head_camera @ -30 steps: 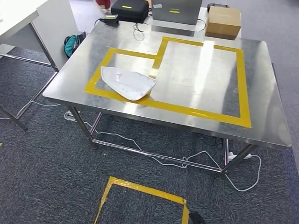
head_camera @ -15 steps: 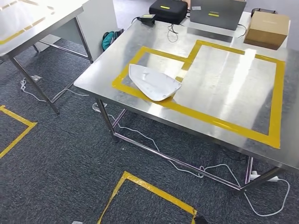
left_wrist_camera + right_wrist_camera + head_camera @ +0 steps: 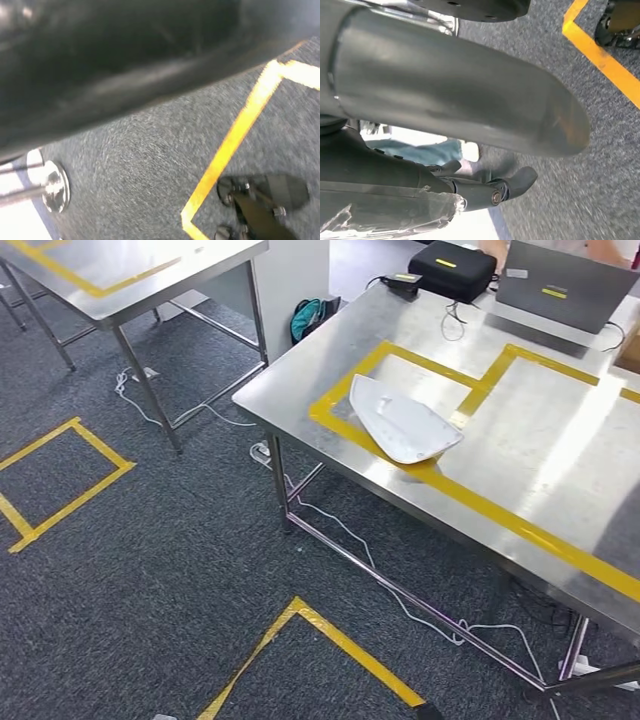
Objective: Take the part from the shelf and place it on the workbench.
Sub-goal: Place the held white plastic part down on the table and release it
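Part (image 3: 404, 423) lies on workbench (image 3: 302, 370); right hand (image 3: 444, 95) empty, fingers apart; left hand (image 3: 113, 60) empty too.

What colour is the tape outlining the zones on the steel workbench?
Yellow tape on the workbench, clearest in the head view.

floor: grey carpet (image 3: 166, 570), yellow tape squares (image 3: 68, 465) | second steel table (image 3: 128, 275) | light: glare on steel

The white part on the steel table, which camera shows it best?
The head view: the white part lies whole on the table, across the yellow tape. The wrist views look down at carpet and show nothing of the part.
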You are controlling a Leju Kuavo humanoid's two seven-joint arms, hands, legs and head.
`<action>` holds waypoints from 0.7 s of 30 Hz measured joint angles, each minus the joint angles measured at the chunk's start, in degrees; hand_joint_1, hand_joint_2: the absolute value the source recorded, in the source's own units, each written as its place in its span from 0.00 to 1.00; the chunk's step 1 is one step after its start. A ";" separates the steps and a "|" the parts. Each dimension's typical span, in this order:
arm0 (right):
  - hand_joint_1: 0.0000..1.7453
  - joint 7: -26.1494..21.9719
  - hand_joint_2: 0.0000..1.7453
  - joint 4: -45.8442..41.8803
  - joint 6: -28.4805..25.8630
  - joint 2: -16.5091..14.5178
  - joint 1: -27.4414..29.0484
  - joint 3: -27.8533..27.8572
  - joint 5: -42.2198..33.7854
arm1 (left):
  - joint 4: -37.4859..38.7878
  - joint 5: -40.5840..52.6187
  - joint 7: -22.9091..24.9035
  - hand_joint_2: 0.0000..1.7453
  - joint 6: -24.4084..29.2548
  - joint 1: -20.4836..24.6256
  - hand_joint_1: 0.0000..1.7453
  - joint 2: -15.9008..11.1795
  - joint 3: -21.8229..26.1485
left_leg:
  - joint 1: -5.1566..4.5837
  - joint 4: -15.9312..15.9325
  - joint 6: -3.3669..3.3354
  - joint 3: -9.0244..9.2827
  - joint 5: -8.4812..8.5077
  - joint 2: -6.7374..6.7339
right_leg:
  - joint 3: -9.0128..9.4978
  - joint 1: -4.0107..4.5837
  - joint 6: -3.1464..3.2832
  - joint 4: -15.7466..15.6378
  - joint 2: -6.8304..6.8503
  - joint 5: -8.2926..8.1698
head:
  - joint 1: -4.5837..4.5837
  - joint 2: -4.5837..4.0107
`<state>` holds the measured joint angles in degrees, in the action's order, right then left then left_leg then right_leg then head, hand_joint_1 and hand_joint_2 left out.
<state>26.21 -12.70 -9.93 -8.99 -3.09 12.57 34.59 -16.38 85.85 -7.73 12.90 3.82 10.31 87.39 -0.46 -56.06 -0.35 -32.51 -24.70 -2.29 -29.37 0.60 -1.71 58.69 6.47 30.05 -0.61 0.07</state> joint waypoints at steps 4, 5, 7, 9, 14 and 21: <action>0.00 -0.35 0.00 0.02 -0.32 0.01 0.31 0.00 0.16 | 0.07 0.03 0.15 0.00 -0.04 0.18 0.00 -0.08 -0.37 | 0.40 0.12 -0.77 -0.37 0.53 3.18 | -6.32 -0.49 -0.87 13.53 -5.96 6.48 | 0.70 0.00; 0.00 -0.36 0.00 0.03 -0.38 0.01 0.36 0.00 0.20 | 0.11 0.04 0.15 0.00 -0.13 0.14 0.00 -0.10 -0.43 | 0.41 0.10 -0.77 -0.44 0.59 4.02 | -7.53 -0.55 -0.96 15.64 -6.24 6.77 | 0.73 0.00; 0.00 -0.35 0.00 0.04 -0.45 0.01 0.36 0.00 0.28 | 0.17 0.04 0.15 0.00 -0.20 0.00 0.00 -0.16 -0.49 | 0.50 0.06 -0.59 -0.46 0.72 5.71 | -7.00 -0.81 -1.12 13.45 -6.55 4.16 | 0.73 0.00; 0.00 -0.35 0.00 0.07 -0.46 -0.01 0.31 0.00 0.38 | 0.21 0.04 0.15 0.00 -0.27 -0.02 0.00 -0.33 -0.62 | 0.56 -0.12 -0.09 -0.56 0.86 7.34 | -3.82 -1.42 -1.43 5.93 -8.60 0.11 | 0.79 0.00; 0.00 -0.92 0.00 0.13 -0.78 -0.19 0.14 0.00 0.61 | 0.26 0.00 0.14 0.00 -0.39 -0.20 0.00 -0.77 -0.84 | 0.94 -0.44 1.85 -1.92 1.54 10.18 | -1.18 -1.62 0.24 0.07 -10.22 -1.54 | 0.84 0.00; 0.00 -0.59 0.00 0.19 -1.24 -0.35 0.41 0.03 0.61 | 0.36 -0.03 -0.55 0.00 -0.52 -0.17 0.00 -1.23 -0.90 | 0.80 -16.88 2.70 -9.22 -6.60 3.05 | -1.41 -0.93 1.85 -0.21 -4.23 -1.95 | -0.02 0.00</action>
<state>25.62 -12.51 -11.17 -9.34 -2.68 12.60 35.20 -16.03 85.82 -8.28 12.38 3.65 9.08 86.49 0.34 -72.94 2.34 -41.73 -31.30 0.77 -30.79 -0.33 0.14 58.49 2.24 28.09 -0.63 0.07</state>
